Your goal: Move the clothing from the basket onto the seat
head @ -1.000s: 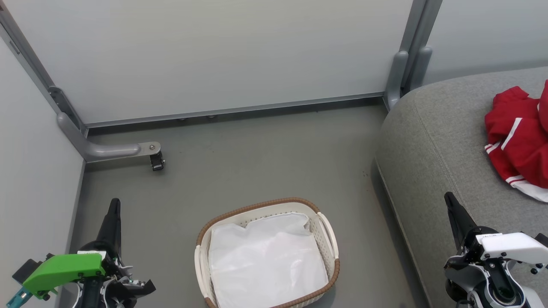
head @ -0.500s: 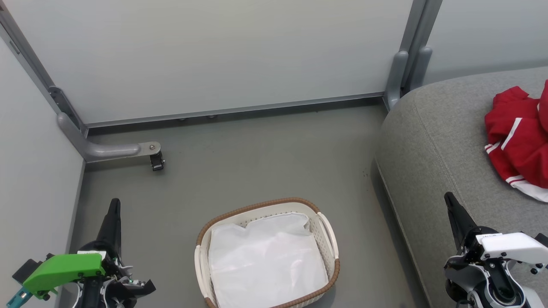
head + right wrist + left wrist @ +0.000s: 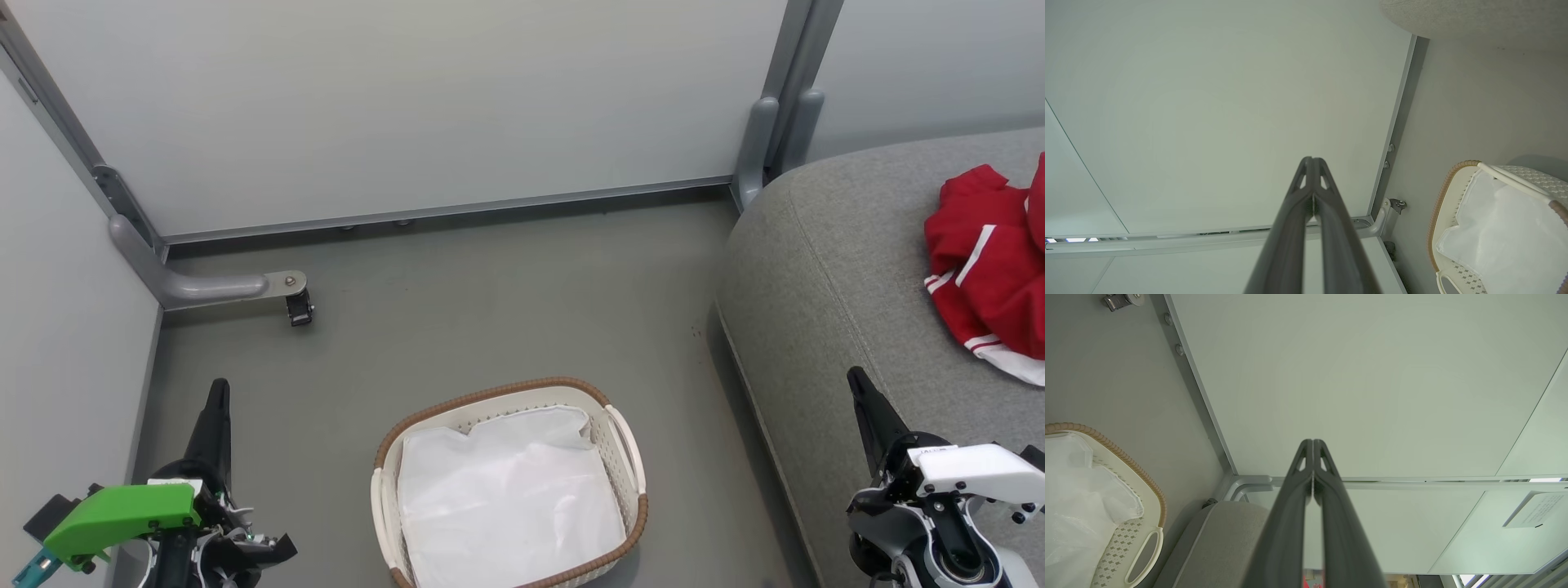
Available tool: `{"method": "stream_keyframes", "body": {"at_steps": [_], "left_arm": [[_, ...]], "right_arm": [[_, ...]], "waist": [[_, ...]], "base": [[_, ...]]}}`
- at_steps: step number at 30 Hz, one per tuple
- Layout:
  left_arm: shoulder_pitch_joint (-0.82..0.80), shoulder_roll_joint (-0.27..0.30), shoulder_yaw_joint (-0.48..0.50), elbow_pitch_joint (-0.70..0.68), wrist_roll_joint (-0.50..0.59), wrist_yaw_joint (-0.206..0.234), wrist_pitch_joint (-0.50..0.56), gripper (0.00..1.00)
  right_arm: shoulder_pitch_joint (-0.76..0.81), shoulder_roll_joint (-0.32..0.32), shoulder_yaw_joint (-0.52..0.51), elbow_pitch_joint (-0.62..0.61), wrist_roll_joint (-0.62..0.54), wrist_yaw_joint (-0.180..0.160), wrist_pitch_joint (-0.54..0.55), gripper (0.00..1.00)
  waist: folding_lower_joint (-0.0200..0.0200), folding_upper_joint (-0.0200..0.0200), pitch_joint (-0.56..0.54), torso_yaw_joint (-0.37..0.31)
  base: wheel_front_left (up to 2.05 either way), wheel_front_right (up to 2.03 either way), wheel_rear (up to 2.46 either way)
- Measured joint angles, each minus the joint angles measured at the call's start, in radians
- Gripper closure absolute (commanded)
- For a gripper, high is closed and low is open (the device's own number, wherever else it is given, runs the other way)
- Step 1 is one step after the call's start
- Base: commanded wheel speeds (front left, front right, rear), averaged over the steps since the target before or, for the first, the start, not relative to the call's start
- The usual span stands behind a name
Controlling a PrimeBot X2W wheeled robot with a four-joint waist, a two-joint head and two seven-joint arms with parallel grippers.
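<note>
The red clothing with white stripes lies bunched on the grey seat at the right edge of the head view. The white basket with a brown woven rim stands on the floor at the bottom centre, holding a plain white liner sheet. My left gripper is shut at the lower left, its tips pressed together and holding nothing. My right gripper is shut and empty over the seat's front edge. The basket and seat corner also appear in the left wrist view.
Pale partition panels wall off the back and left side. A grey metal foot with a caster juts onto the floor at the left. A grey post stands by the seat's corner. Grey floor lies between basket and panels.
</note>
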Motion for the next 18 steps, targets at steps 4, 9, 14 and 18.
{"method": "stream_keyframes", "body": {"at_steps": [4,9,14,18], "left_arm": [[0.000,0.000,0.000,0.000,0.000,0.000,0.000,1.00],[0.000,0.000,0.000,0.000,0.000,0.000,0.000,1.00],[0.000,0.000,0.000,-0.001,0.000,0.000,0.000,1.00],[0.000,0.000,0.000,0.000,0.000,0.000,0.000,1.00]], "right_arm": [[0.000,0.000,0.000,0.000,0.000,0.000,0.000,1.00],[0.000,0.000,0.000,0.000,0.000,0.000,0.000,1.00],[0.000,0.000,-0.001,0.000,0.000,0.000,0.000,1.00],[0.000,0.000,-0.001,0.000,0.000,0.000,0.000,1.00]], "waist": [[0.0000,0.0000,0.000,0.000],[-0.0001,0.0000,0.000,0.000],[0.0000,0.0000,0.000,0.000],[0.0000,0.0000,0.000,0.000]], "base": [[0.00,0.00,0.00],[0.00,0.00,0.00],[0.00,0.00,0.00],[0.00,0.00,0.00]]}}
